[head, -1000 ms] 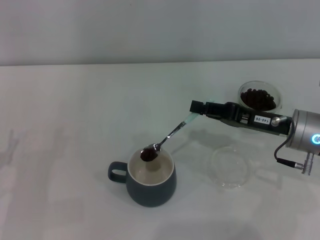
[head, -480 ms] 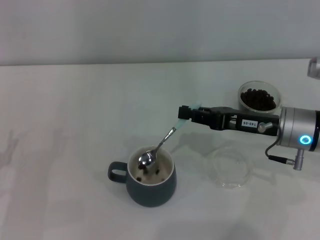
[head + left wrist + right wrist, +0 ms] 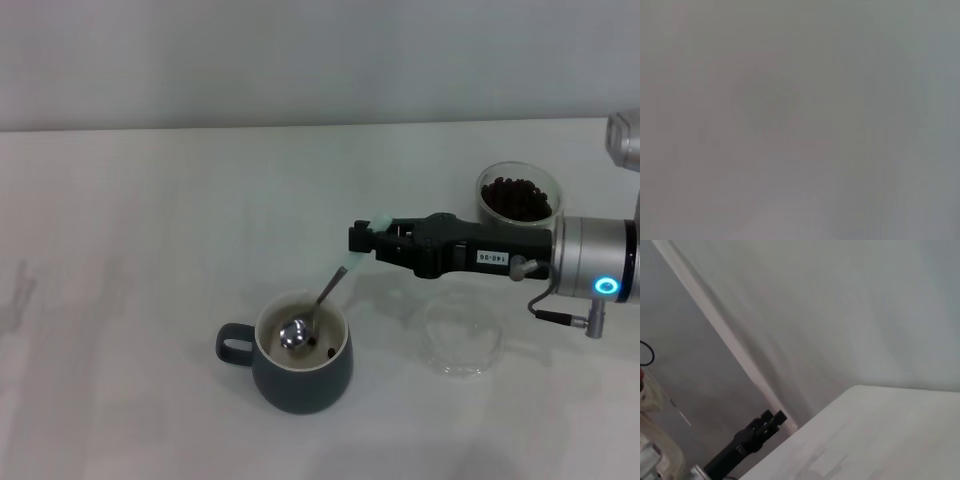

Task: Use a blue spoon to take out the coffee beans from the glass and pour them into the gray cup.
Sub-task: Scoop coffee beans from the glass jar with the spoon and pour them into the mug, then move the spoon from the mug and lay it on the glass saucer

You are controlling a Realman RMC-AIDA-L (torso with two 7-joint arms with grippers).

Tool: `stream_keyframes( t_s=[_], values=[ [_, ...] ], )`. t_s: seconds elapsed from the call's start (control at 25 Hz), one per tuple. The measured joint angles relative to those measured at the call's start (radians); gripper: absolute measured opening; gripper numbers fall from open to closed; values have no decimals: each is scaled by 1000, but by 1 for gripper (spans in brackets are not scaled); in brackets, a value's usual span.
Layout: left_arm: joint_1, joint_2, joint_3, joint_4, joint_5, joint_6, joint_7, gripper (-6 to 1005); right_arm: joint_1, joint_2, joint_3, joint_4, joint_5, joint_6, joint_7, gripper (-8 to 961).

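Observation:
My right gripper (image 3: 363, 241) reaches in from the right and is shut on the pale-blue handle of the blue spoon (image 3: 323, 296). The spoon slants down, and its shiny bowl, with no beans on it, sits inside the gray cup (image 3: 300, 377). A few coffee beans (image 3: 330, 351) lie on the cup's cream inside. The glass (image 3: 518, 196) stands at the back right with a heap of dark beans in it. A dark arm with the left gripper (image 3: 771, 421) shows far off beside the table in the right wrist view.
A flat clear glass dish (image 3: 460, 336) lies on the white table (image 3: 150, 250), right of the cup and under my right forearm. The cup's loop handle (image 3: 234, 346) points left. The left wrist view shows only a grey blur.
My right gripper has moved left and rolled the spoon over. The beans that were on the spoon have dropped into the cup, and the spoon's bowl now sits lower inside it.

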Motion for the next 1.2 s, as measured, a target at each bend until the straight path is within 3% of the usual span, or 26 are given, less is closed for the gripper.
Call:
stream_keyframes(
  t_s=[0.4,0.68,0.8,1.0,1.2],
  values=[
    [3,-2,-5,0,-4,0,0,885,-25,-6,19,-46,3,-19,-1,148],
    [-1,-2,-5,0,-5,-1,0,885,-39,-11,197,-34,27,-166,2,148],
    [-1,-2,-5,0,-6,-2,0,885,-47,-42,225,-35,24,-214,5,148],
    [-2,-1,-5,0,-7,-3,0,885,-41,-129,224,11,7,-233,10,148],
    [-2,-1,-5,0,-8,-3,0,885,-47,-171,226,65,-6,-186,10,148]
  ],
)
